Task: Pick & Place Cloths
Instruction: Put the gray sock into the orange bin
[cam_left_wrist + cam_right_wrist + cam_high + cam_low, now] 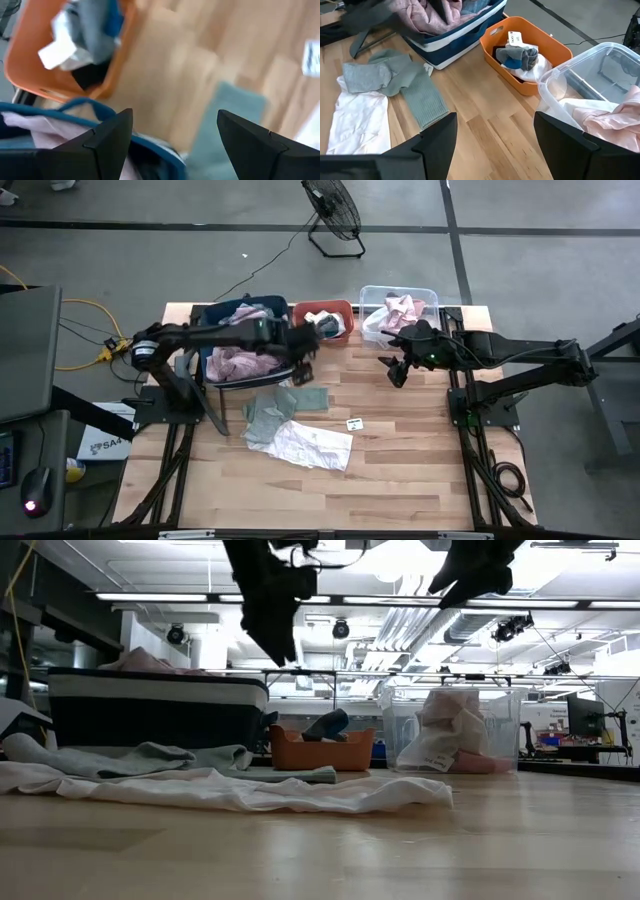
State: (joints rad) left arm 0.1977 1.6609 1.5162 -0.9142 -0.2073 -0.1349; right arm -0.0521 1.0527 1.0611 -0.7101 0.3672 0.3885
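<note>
1. Left end effector (303,370) centre frame, over blue bin (210,365) edge: fingers wide apart, holding nothing.
2. Right end effector (393,370) right of centre: wide apart, holding nothing.
3. Grey-green cloth (268,412) and white cloth (315,445) flat on counter (400,470), lower centre.

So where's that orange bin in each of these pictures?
High view: orange bin at the table's far edge, between the blue bin and the clear bin.
Low view: centre, at the back.
Left wrist view: upper left.
Right wrist view: upper middle.
Shared landmark: the blue bin beside it.
</note>
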